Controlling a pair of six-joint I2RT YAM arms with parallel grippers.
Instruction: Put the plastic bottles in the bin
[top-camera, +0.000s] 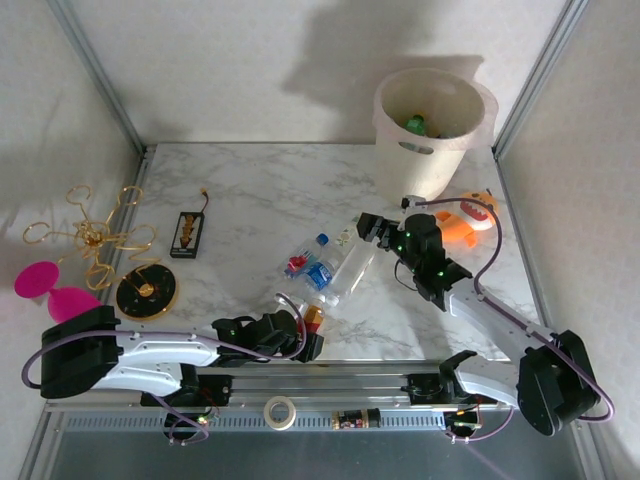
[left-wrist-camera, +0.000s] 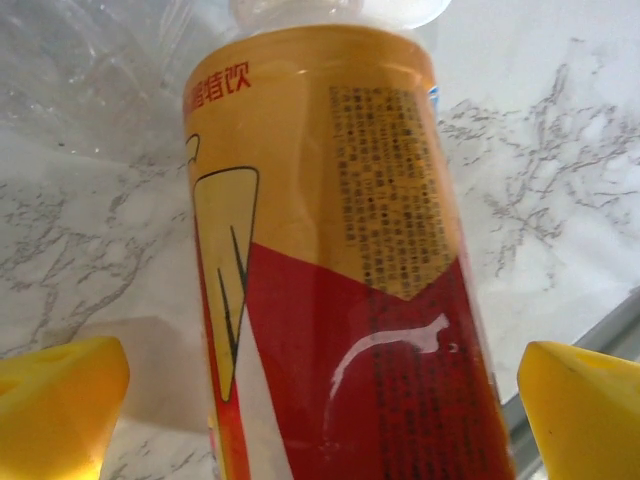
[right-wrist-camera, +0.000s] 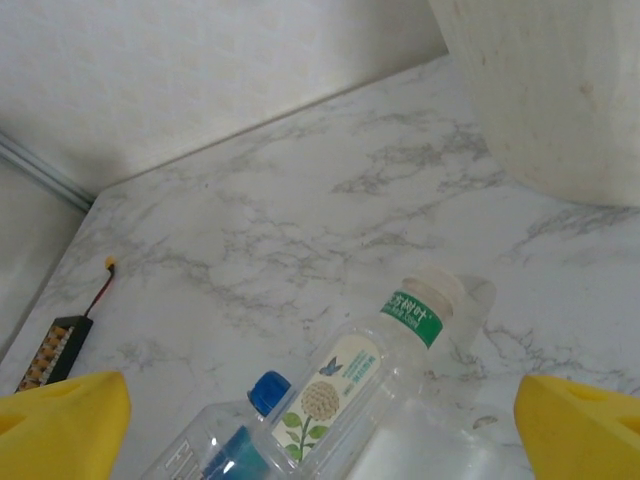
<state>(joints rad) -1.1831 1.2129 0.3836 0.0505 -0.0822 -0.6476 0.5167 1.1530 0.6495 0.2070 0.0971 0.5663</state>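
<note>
The cream-white bin (top-camera: 435, 150) stands at the back right with a green bottle (top-camera: 415, 124) inside. On the marble lie a clear white-capped bottle (top-camera: 350, 265) (right-wrist-camera: 390, 370), a blue-labelled bottle (top-camera: 318, 268) (right-wrist-camera: 240, 435) and a small red-labelled one (top-camera: 297, 264). An orange-and-red-labelled bottle (top-camera: 313, 318) (left-wrist-camera: 340, 260) lies near the front edge. My left gripper (top-camera: 305, 338) (left-wrist-camera: 320, 410) is open, and its yellow fingertips (left-wrist-camera: 60, 400) stand either side of that bottle with gaps. My right gripper (top-camera: 378, 230) (right-wrist-camera: 320, 430) is open above the clear bottle's body, beside the bin wall (right-wrist-camera: 560, 90).
An orange toy (top-camera: 470, 222) lies right of the right arm, near the bin. At the left are a gold wire ornament (top-camera: 95, 235), a pink object (top-camera: 45, 285), a gold disc (top-camera: 147, 290) and a black battery pack (top-camera: 187, 233) (right-wrist-camera: 50, 350). A tape roll (top-camera: 281, 411) sits on the front rail.
</note>
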